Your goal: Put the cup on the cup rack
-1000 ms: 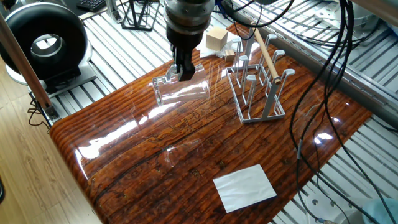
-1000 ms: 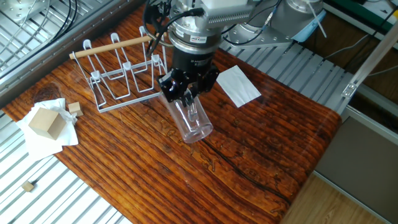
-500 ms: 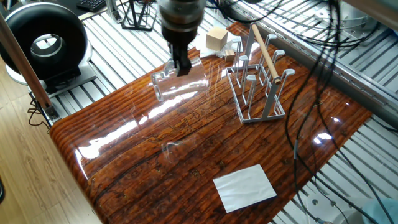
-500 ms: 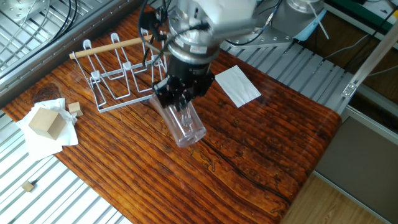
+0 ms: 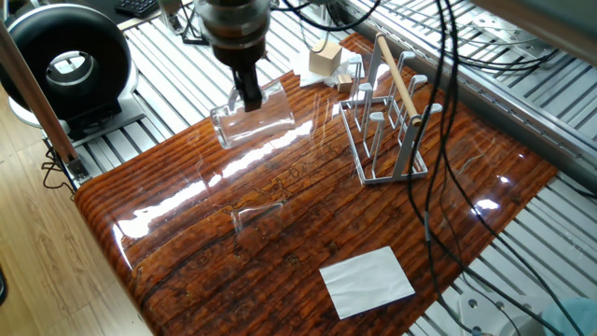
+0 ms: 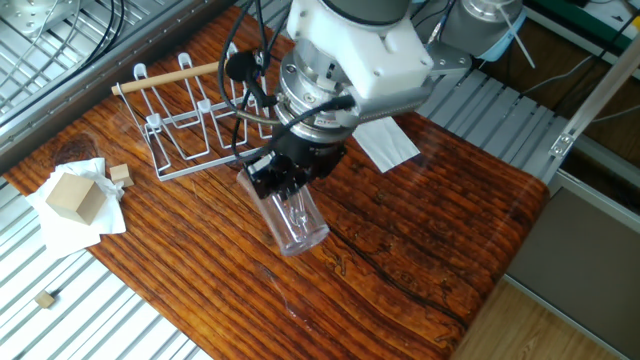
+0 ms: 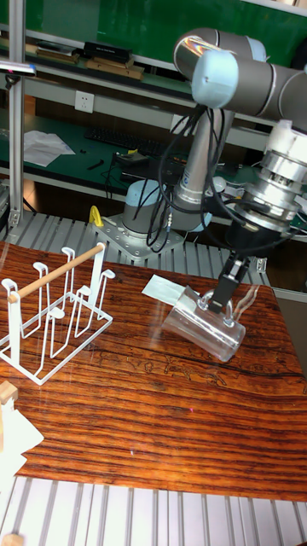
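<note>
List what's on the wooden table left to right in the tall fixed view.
Wooden block at the left edge → cup rack → white paper → cup, lifted and tilted in the gripper.

Cup (image 7: 207, 328) right of rack (image 7: 53, 311) (well apart).

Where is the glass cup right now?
The cup hangs tilted in the air, pinched at its handle by the pincer. It is above the wooden table, apart from the cup rack.
</note>
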